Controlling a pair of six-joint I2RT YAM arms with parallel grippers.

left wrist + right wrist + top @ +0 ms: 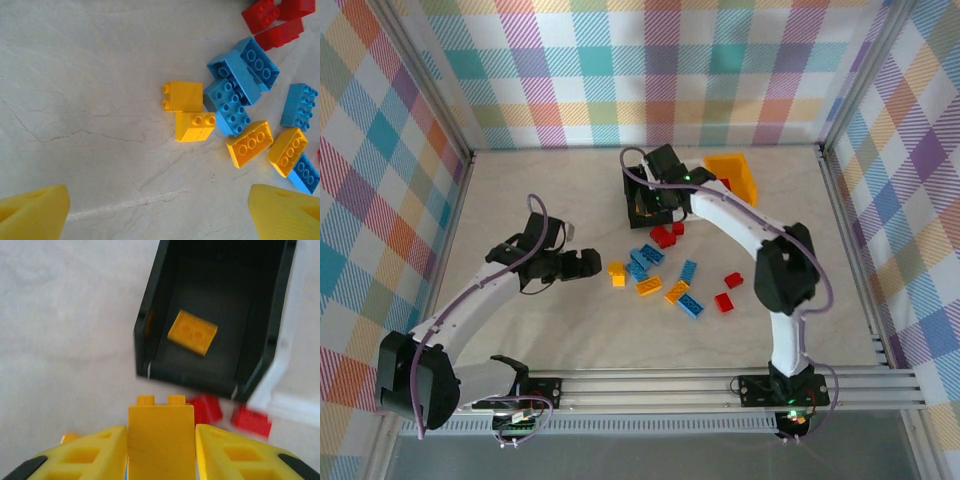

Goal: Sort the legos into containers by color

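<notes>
Bright, even light; soft shadows; right wrist view blurred; overhead sharp.

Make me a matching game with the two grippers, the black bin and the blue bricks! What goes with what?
Things:
1. left gripper
2. right gripper
3. black bin
4. blue bricks

States:
A. shut on an upright yellow brick
B. lying loose on the table
C. open, holding nothing
D. a flat yellow piece lies inside

Pairs: 1-C, 2-A, 3-D, 4-B
</notes>
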